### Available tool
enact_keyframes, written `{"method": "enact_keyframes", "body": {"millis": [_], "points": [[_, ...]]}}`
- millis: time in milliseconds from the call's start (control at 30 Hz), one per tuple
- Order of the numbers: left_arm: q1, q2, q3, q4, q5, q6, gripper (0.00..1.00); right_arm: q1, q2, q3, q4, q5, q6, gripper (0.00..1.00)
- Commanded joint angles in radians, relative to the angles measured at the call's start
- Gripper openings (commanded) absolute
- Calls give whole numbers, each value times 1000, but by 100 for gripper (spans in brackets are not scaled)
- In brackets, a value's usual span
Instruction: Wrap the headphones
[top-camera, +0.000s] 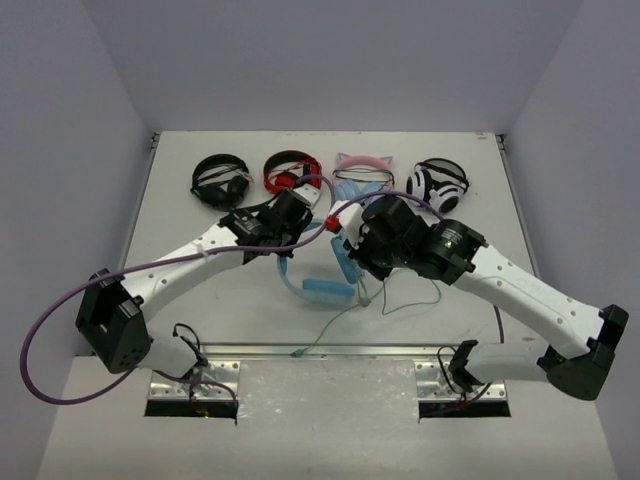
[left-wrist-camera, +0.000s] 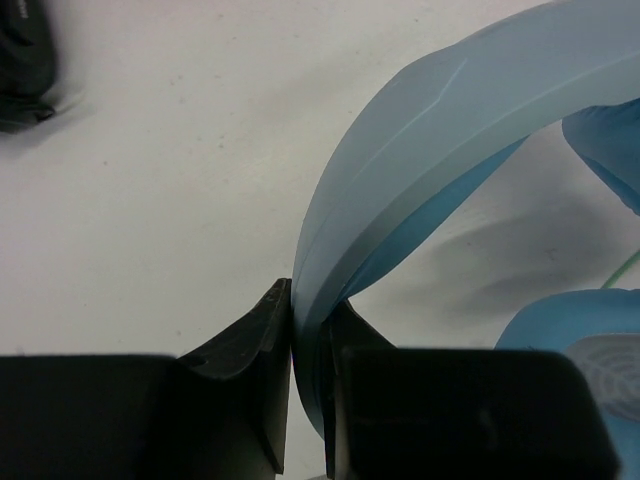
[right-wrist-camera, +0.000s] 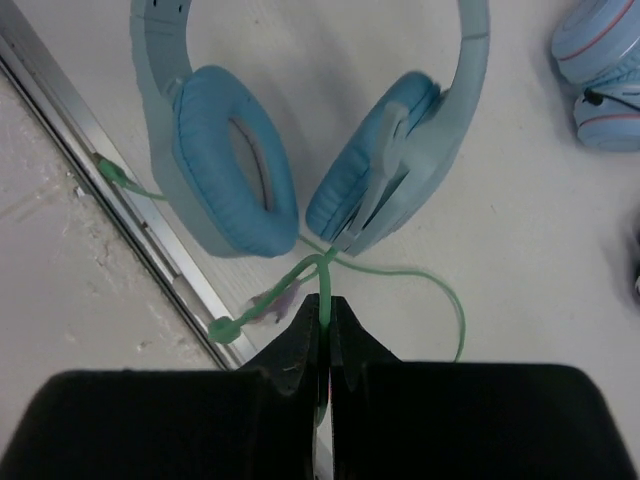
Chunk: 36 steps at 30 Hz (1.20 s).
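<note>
The light-blue headphones (top-camera: 326, 290) sit at the table's middle, between my two grippers. My left gripper (top-camera: 300, 226) is shut on the smooth blue headband (left-wrist-camera: 450, 110), which passes between its fingertips (left-wrist-camera: 310, 312); a padded cup (left-wrist-camera: 585, 345) shows at the lower right. My right gripper (top-camera: 353, 262) is shut on the thin pale-green cable (right-wrist-camera: 441, 290), just below the two cups (right-wrist-camera: 232, 160). In the right wrist view that gripper (right-wrist-camera: 325, 306) pinches the cable near where it leaves a cup. The cable (top-camera: 405, 300) loops over the table, its plug end (top-camera: 298, 353) at the near edge.
Four other headphone pairs lie in a row at the back: black (top-camera: 220, 180), red (top-camera: 290, 172), pink cat-ear (top-camera: 362, 168), white-and-black (top-camera: 437, 183). A metal strip (top-camera: 330, 350) runs along the near edge. A purple lead (top-camera: 60, 300) trails off the left arm.
</note>
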Motion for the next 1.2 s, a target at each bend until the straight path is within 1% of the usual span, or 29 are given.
{"method": "enact_keyframes", "body": {"millis": [0,100,233,367,467,533,633,767,933,1067,1167], "points": [[-19,-51,-4,97,128,16,0,6,-32,16,174,-51,-164,1],[-24,-56,-4,99,148,19,0,8,-26,26,208,-113,-192,1],[-36,-76,-6,104,186,26,0,6,19,51,216,-95,-207,1],[-47,-94,-9,102,182,28,0,6,68,86,194,-81,-186,1],[-50,-117,-19,107,182,29,0,6,71,68,223,-12,-167,1],[-51,-144,-39,122,212,37,0,3,71,65,239,24,-160,1],[-51,-178,-59,136,240,46,0,2,88,88,220,68,-155,1],[-51,-214,-84,143,214,51,0,-8,90,126,199,120,-154,1],[-51,-221,-90,146,234,57,0,-31,114,161,145,151,-172,1],[-53,-226,-88,153,261,63,0,-40,129,157,139,198,-172,1],[-57,-215,-87,148,260,63,0,-41,140,171,133,186,-160,1]]}}
